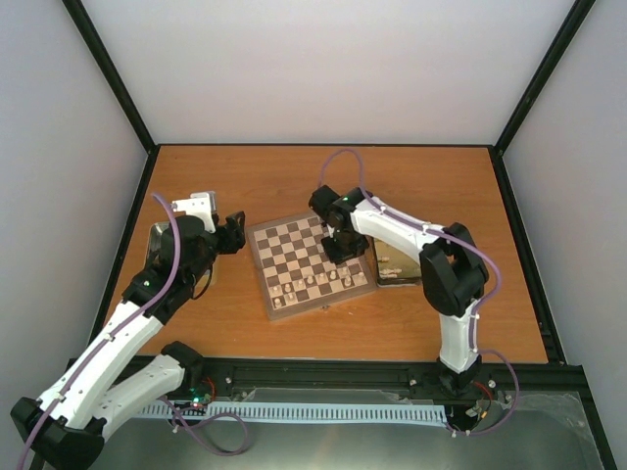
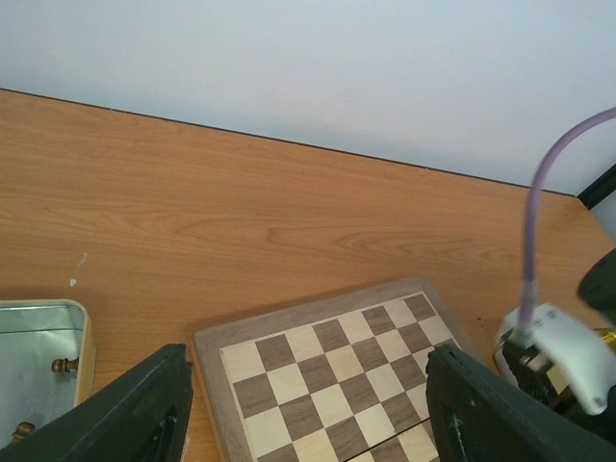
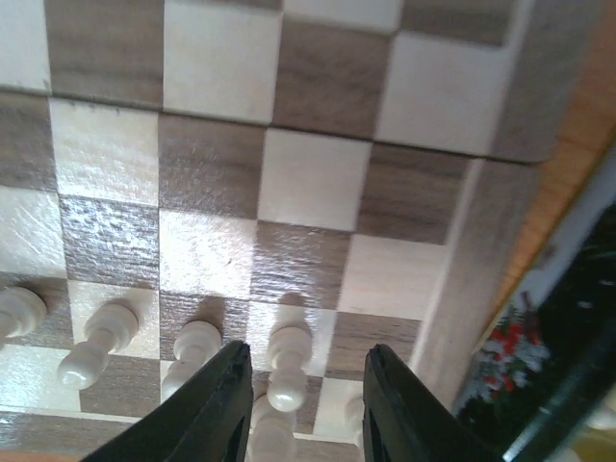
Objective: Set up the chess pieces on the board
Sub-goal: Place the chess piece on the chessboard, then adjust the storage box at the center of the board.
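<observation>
The board (image 1: 309, 262) sits mid-desk, white pieces (image 1: 312, 284) lined along its near edge. The right gripper (image 3: 306, 354), fingers apart, hovers above the pieces, seemingly untouched. Descending off-centre could topple them. The left gripper (image 2: 306, 358) hovers agape at the board's left edge.

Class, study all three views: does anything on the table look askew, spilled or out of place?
The board sits skewed, its edges turned against the edges of the table. The cream pieces on its near rows look upright. Nothing looks spilled or damaged.
</observation>
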Available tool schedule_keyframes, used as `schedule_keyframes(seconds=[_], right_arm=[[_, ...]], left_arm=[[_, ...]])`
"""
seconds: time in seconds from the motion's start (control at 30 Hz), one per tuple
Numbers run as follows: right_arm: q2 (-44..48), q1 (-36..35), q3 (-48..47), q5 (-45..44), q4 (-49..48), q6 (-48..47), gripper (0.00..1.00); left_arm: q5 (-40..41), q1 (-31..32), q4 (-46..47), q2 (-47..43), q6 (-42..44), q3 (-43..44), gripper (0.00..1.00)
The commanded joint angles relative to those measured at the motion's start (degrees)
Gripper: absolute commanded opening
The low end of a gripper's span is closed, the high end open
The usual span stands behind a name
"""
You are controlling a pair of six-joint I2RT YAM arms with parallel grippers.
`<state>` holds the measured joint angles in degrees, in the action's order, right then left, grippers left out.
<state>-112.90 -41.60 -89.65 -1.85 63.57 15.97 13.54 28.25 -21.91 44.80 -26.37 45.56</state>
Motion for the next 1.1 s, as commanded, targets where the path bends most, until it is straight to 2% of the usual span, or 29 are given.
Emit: schedule_keyframes(seconds=[0.0,0.23,0.4,0.47,0.5,0.53,0.63,0.73,0.87,1.07], right_arm=[[7.37,2.24,1.78,-5.93,-3.99,4.76,0.35],[12.76,10.40,9.77,-10.01,-12.18,2.96,0.46],[12.11,16.53,10.36,-7.48,-14.16,-11.62,0.49],[11.70,17.61,10.11,-10.41,-14.07,-18.18,0.59],[11.92,17.92,10.56,-12.37,-15.37,-20.80,0.69],[12.18,18.37,10.99,-13.64,-17.24,-22.90,0.74],[12.67,20.94,10.62,-9.73,-21.64,-28.08,0.81],[10.87,23.10,9.49,-4.09,-22.21,-33.59,0.83],[7.84,25.79,8.69,-2.55,-20.92,-40.05,0.80],[5.21,30.31,6.93,5.87,-18.11,-43.81,0.77]], left_arm=[[0.48,0.23,0.36,0.39,0.51,0.06,0.67],[0.15,0.23,0.47,1.61,0.49,0.19,0.68],[0.31,0.23,0.46,2.52,0.53,0.06,0.67],[0.47,0.22,0.48,2.81,0.44,-0.01,0.67],[0.46,0.23,0.55,3.01,0.44,-0.07,0.67],[0.46,0.20,0.55,3.25,0.44,-0.08,0.67],[0.40,0.17,0.64,4.04,0.43,-0.04,0.67],[0.51,0.22,0.43,4.67,0.35,-0.12,0.67],[1.15,0.18,0.37,4.92,0.27,-0.26,0.68],[1.48,0.23,0.59,5.80,0.18,-0.30,0.67]])
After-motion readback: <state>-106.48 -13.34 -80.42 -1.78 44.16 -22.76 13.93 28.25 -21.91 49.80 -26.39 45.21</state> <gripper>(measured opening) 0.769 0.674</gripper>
